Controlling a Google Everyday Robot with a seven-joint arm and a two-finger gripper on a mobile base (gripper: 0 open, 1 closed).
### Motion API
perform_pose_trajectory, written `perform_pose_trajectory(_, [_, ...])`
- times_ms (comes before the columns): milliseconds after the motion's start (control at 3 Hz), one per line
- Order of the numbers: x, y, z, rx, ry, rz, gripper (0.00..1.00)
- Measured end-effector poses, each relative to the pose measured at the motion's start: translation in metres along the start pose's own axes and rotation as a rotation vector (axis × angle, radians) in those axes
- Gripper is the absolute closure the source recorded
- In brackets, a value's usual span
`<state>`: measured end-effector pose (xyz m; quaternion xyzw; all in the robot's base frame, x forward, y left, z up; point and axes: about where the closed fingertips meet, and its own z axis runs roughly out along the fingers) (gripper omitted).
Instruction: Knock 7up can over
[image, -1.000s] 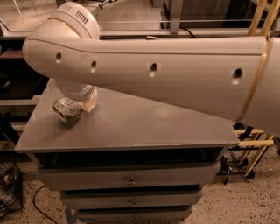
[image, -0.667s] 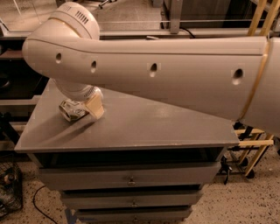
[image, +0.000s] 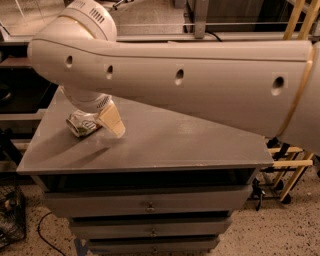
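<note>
The 7up can (image: 81, 125), white and green, sits on the left part of the grey cabinet top (image: 165, 145). It looks tipped over at an angle rather than upright, and its upper part is hidden by the wrist. My gripper (image: 104, 118) hangs down from the big white arm (image: 190, 80) and is right against the can's right side, just above the top. The arm crosses the whole view and hides the back of the cabinet top.
The grey cabinet has several drawers (image: 150, 205) below its top. Wooden slats (image: 292, 170) stand at the right. A dark wire basket (image: 10, 215) is on the speckled floor at the lower left. A dark shelf unit (image: 20, 95) stands to the left.
The gripper has shifted a little to the right and lower along the top. The can has moved slightly right with it and stays tipped.
</note>
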<state>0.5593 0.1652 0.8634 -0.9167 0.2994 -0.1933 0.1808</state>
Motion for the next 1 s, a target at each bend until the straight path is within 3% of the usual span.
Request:
perform_pose_trajectory(667, [0.06,0.017,-0.026,0.028,-0.046,0.163,0.0])
perform_pose_trajectory(1000, [0.089,0.053,-0.016,0.014,-0.11,0.327,0.0])
